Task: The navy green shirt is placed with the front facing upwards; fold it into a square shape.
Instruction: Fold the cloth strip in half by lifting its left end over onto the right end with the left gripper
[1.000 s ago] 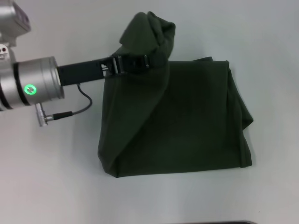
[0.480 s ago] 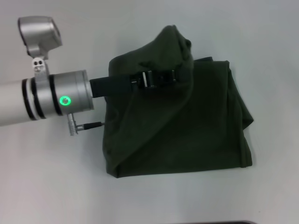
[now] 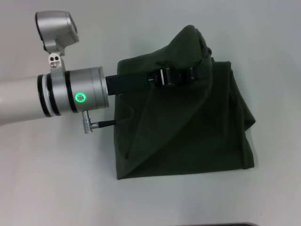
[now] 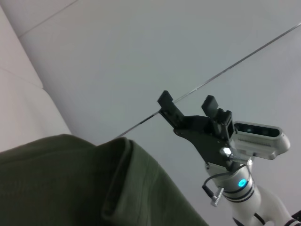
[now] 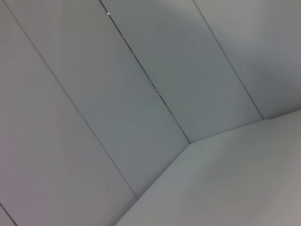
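One shirt on the bench [image 3: 56, 188]: the navy green shirt [image 3: 188, 136], already folded down to a rough rectangle, lying right of centre in the head view. One arm over it, the left one, reaching in from the left side. Left gripper [image 3: 195, 71] is clamped on a bunch of the shirt's far-left corner, holding that fabric raised in a peak above the rest and carried over the folded body. A diagonal crease runs from the lifted peak down to the near-left corner.

Fingertips are buried in the cloth, only the black gripper body shows. No lettering, collar or tag in view; the folds hide them. Right edge shows stacked layers, slightly uneven.

Left wrist view: olive fabric filling the lower part, plus the right gripper [image 4: 188, 106] farther off, raised off the bench, fingers spread, nothing between them. Right wrist view shows only pale wall panels, no shirt.
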